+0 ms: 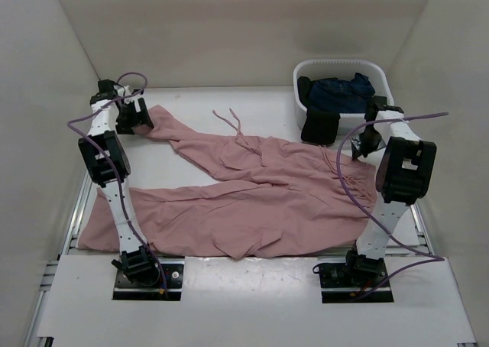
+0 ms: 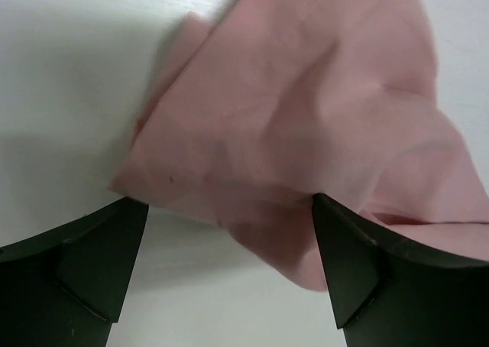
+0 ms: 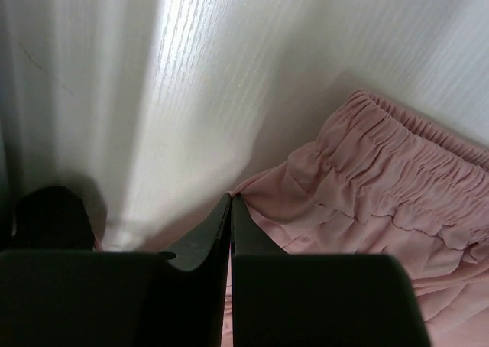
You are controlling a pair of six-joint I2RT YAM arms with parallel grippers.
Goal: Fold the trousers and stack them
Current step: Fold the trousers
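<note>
Left end effector (image 2: 229, 202) agape over trousers (image 2: 306, 95).

The left pincer (image 2: 229, 202) gapes wide above a leg end of the trousers (image 2: 306, 118) lying on the white table (image 2: 69, 72)

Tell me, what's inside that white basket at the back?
A dark navy garment fills the basket. Whatever lies beneath it, and the basket's floor, is hidden.
</note>
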